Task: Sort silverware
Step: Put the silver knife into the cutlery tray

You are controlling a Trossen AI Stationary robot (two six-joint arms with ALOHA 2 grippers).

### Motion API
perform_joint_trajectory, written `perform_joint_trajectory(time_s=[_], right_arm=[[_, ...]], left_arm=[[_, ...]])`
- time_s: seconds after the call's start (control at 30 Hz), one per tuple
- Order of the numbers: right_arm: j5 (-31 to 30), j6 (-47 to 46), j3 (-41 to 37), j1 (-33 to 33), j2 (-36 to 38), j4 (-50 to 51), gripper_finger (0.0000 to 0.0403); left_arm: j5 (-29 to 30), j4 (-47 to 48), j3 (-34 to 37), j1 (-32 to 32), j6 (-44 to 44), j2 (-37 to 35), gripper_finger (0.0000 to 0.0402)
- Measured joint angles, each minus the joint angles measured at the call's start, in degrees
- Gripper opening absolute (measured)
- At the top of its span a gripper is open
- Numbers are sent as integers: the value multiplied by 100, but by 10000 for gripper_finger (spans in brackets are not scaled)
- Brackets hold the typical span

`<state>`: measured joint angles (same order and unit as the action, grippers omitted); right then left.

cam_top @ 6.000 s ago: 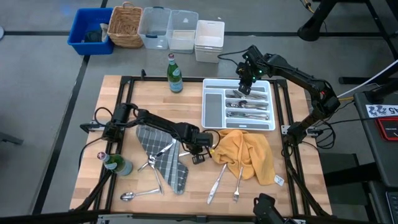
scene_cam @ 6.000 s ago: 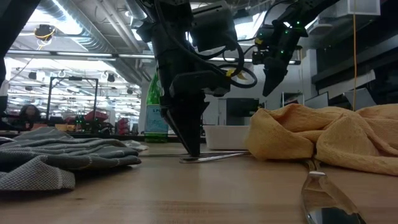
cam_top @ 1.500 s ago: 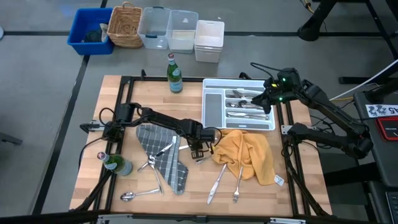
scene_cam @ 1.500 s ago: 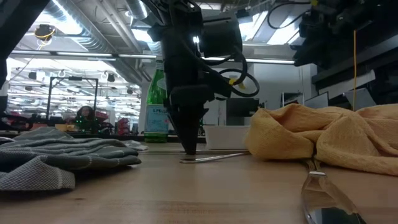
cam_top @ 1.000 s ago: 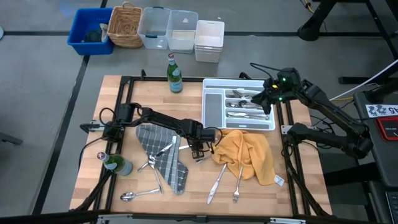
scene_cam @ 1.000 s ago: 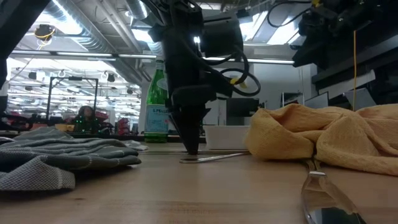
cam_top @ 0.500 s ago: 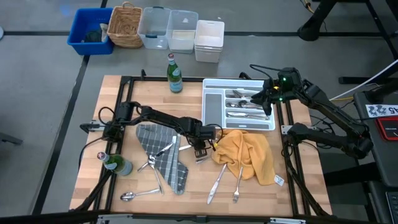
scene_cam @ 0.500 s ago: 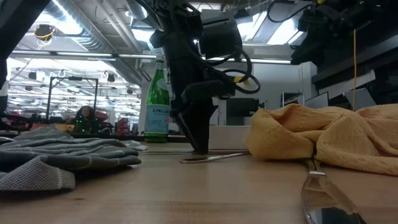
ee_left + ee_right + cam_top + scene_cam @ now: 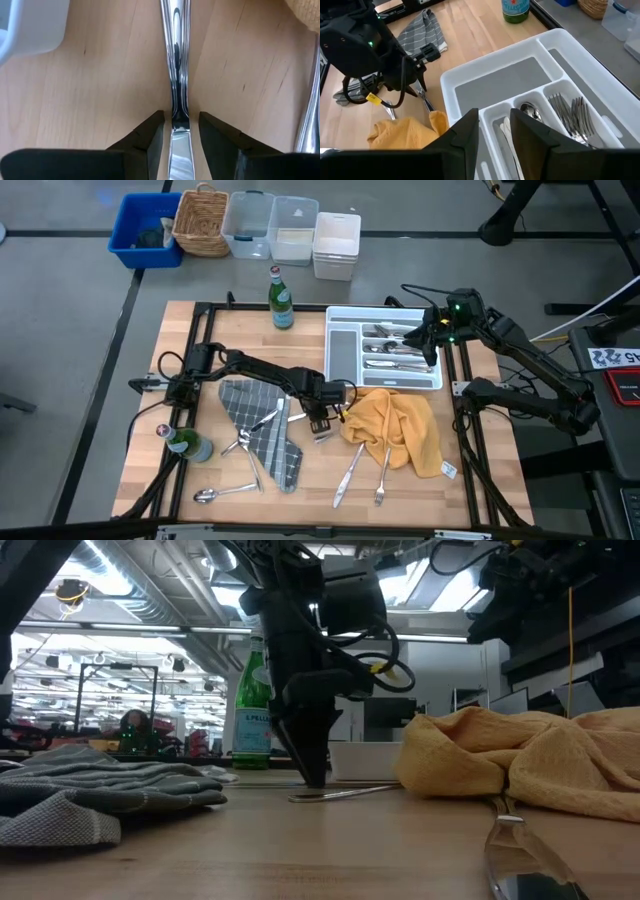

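Observation:
A slim shiny piece of silverware lies flat on the wooden table beside the yellow cloth. My left gripper points down over it, open, one finger on each side of its narrow neck, with small gaps showing. In the low view its fingertips stand at table height. My right gripper hangs open, with nothing between its fingers, above the far right corner of the white tray. Forks and a spoon lie in the tray's compartments.
More silverware lies near the front edge, at the front left and on the grey striped cloth. Green bottles stand at the far edge and at the left. Bins stand beyond the table.

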<state>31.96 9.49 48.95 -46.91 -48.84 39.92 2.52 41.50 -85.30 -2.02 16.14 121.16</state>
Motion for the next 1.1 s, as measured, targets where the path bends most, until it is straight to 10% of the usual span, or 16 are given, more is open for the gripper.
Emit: perform_joint_trajectory(time_s=[1.1], right_arm=[[1, 182, 0, 6, -4, -132, 115]], left_arm=[[-2, 1, 9, 27, -92, -65, 5]])
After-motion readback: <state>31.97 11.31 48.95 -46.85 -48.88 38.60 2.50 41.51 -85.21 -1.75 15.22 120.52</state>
